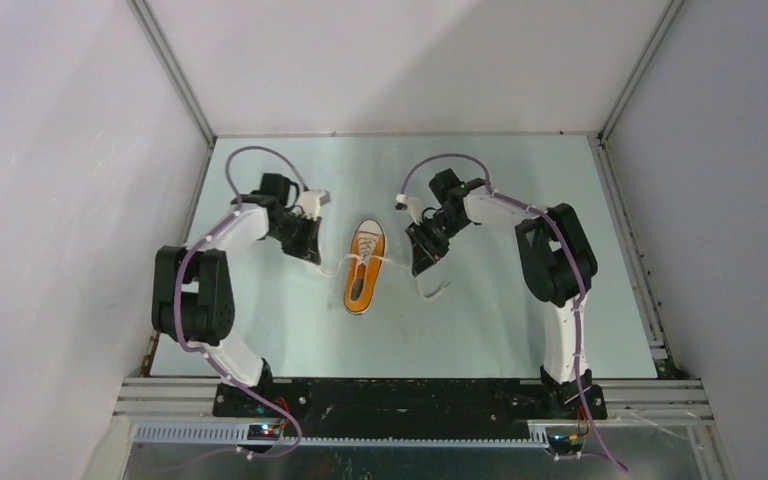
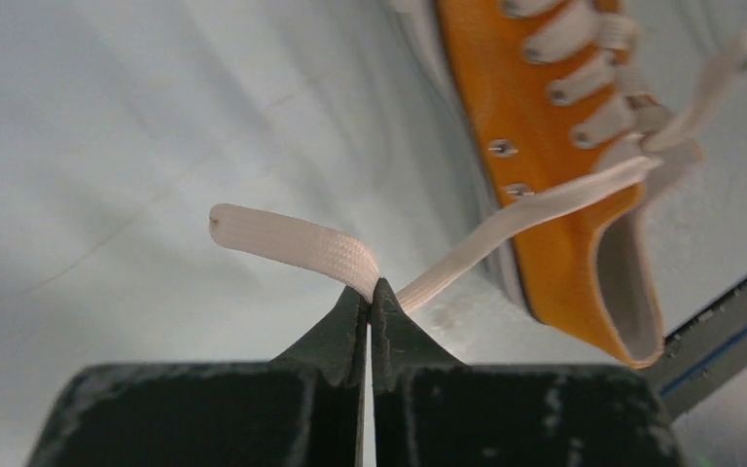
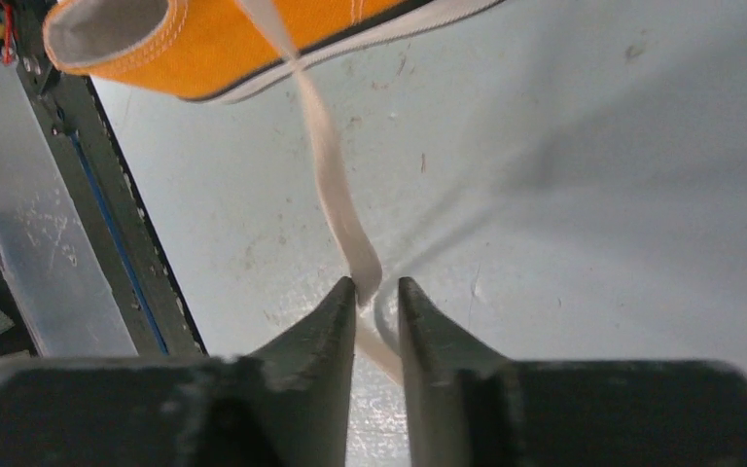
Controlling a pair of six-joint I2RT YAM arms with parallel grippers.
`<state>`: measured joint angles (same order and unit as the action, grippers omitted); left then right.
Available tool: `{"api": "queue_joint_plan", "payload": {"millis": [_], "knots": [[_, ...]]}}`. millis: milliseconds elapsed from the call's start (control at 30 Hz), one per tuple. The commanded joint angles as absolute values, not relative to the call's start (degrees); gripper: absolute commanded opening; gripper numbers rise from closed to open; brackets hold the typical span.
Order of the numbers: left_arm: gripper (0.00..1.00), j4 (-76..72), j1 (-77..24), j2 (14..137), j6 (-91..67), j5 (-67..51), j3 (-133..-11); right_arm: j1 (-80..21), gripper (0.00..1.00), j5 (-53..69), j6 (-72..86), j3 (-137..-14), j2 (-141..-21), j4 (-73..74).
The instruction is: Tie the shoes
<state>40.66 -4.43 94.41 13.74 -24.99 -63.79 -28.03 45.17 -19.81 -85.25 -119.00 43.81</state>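
The orange sneaker (image 1: 364,268) lies in the middle of the table, white toe cap pointing to the far side. Its left lace (image 1: 334,266) runs to my left gripper (image 1: 311,250). In the left wrist view that gripper (image 2: 370,288) is shut on the lace (image 2: 506,229), whose free end (image 2: 272,235) sticks out to the left; the shoe (image 2: 554,185) is at the upper right. My right gripper (image 1: 426,264) is right of the shoe. In the right wrist view its jaws (image 3: 377,288) stand narrowly apart, with the right lace (image 3: 329,161) passing between them and touching one finger. The shoe's heel (image 3: 204,44) is at the top.
The table is a pale mat (image 1: 500,330) boxed in by white walls. A metal frame rail (image 1: 410,390) runs along the near edge and also shows in the right wrist view (image 3: 107,204). The right lace's loose end (image 1: 434,291) lies on the mat.
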Motion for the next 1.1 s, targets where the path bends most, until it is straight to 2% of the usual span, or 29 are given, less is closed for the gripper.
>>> {"api": "queue_joint_plan", "payload": {"millis": [0, 67, 267, 500, 667, 800, 933, 1067], "knots": [[0.00, 40.07, -10.67, 96.99, 13.37, -30.85, -63.19, -27.43, 0.36, 45.59, -19.19, -86.35, -114.52, 47.62], [0.00, 40.07, -13.10, 99.26, 14.11, -33.26, -63.94, -26.97, 0.44, 46.27, -18.75, -86.47, -113.42, 48.14], [0.00, 37.91, -19.18, 105.68, 14.07, -37.08, -68.89, -23.66, 0.50, 50.66, -20.50, -88.92, -111.26, 53.45], [0.00, 40.60, -21.57, 109.47, 15.08, -41.02, -77.68, -19.96, 0.50, 52.68, -25.46, -89.51, -110.33, 57.14], [0.00, 46.75, -17.97, 106.42, 16.24, -39.59, -77.78, -20.27, 0.49, 53.39, -29.53, -96.04, -111.69, 58.95], [0.00, 49.84, -13.01, 102.82, 14.66, -40.29, -76.03, -24.17, 0.49, 51.43, -35.65, -100.51, -111.92, 54.56], [0.00, 52.33, -8.96, 100.85, 11.90, -40.65, -74.55, -28.77, 0.48, 47.42, -41.57, -99.14, -111.14, 44.84], [0.00, 51.17, -6.85, 98.86, 11.05, -37.81, -72.70, -31.33, 0.41, 44.24, -46.60, -100.10, -115.02, 46.96]]}}
